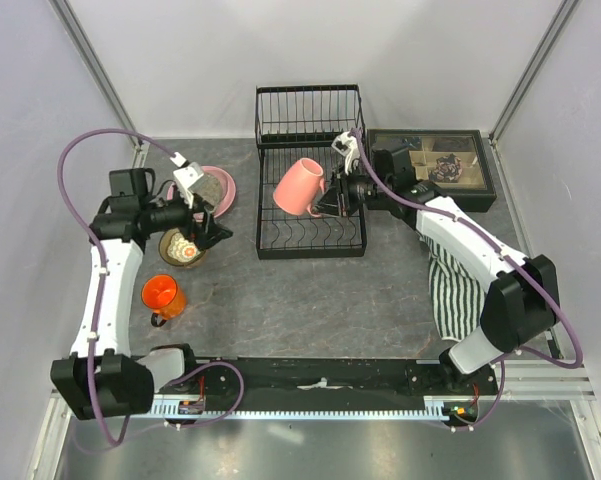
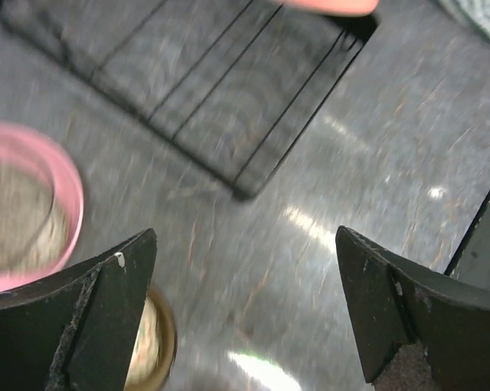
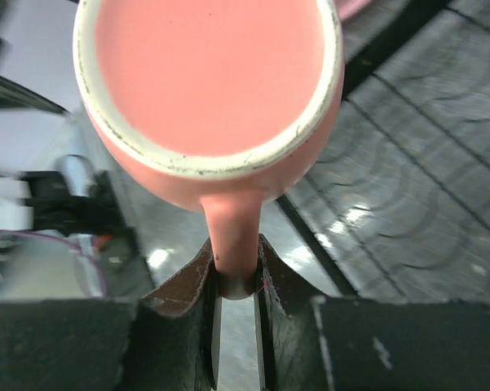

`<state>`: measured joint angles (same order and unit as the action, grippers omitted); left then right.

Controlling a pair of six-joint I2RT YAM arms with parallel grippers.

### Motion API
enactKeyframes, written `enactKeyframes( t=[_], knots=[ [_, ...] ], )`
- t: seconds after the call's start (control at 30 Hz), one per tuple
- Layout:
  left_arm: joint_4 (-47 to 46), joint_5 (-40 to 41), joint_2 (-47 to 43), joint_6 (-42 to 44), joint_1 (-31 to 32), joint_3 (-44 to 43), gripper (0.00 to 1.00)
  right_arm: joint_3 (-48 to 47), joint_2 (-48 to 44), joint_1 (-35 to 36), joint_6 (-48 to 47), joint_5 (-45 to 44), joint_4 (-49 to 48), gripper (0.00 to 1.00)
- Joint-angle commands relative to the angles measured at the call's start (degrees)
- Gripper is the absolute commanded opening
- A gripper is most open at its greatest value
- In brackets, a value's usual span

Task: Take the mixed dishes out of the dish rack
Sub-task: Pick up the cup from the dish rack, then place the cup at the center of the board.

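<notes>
The black wire dish rack [image 1: 309,116] stands at the back middle. My right gripper [image 1: 332,198] is shut on the handle of the pink mug [image 1: 301,186], which it holds on its side above the rack's lower basket. In the right wrist view the mug [image 3: 210,80] faces the camera and its handle sits between my fingers [image 3: 194,277]. My left gripper [image 1: 209,228] is open and empty, high above the table, to the right of the brown bowl [image 1: 182,248], which also shows in the left wrist view [image 2: 152,345]. The grey speckled plate [image 1: 209,186] lies on the pink plate [image 1: 226,190]. The orange mug [image 1: 163,297] stands at the front left. I cannot make out the small pale bowl.
A dark compartmented tray of trinkets [image 1: 436,166] sits right of the rack. A striped cloth [image 1: 454,291] lies under the right arm. The rack's near-left corner [image 2: 241,192] shows in the left wrist view. White walls enclose the table.
</notes>
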<state>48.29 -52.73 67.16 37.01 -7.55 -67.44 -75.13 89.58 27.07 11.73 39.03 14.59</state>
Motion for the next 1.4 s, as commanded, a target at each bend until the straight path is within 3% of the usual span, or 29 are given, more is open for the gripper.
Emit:
enactKeyframes(
  t=[0.0, 0.2, 0.4, 0.8, 1.37],
  knots=[
    [-19.24, -3.26, -3.52, -13.27, 5.52, 3.45, 0.96, -4.14, -2.66, -1.05, 11.99, 13.69, -12.82, 0.00],
    [-39.45, -3.00, -5.72, -24.96, 6.85, 9.07, 0.96, -1.07, -2.74, -2.02, 26.91, 18.63, -27.58, 0.00],
    [-53.72, 0.61, -5.28, -34.36, 8.96, 12.24, 0.96, 3.06, -1.78, -2.72, 41.87, 21.88, -45.95, 0.00],
    [-70.26, 3.95, -3.17, -51.77, 10.27, 14.35, 0.96, 5.17, -1.69, -2.81, 48.74, 20.74, -53.77, 0.00],
    [-78.26, 4.74, 0.78, -59.43, 15.63, 13.13, 0.96, 5.35, 0.86, -2.72, 55.51, 18.98, -60.99, 0.00]
  ],
)
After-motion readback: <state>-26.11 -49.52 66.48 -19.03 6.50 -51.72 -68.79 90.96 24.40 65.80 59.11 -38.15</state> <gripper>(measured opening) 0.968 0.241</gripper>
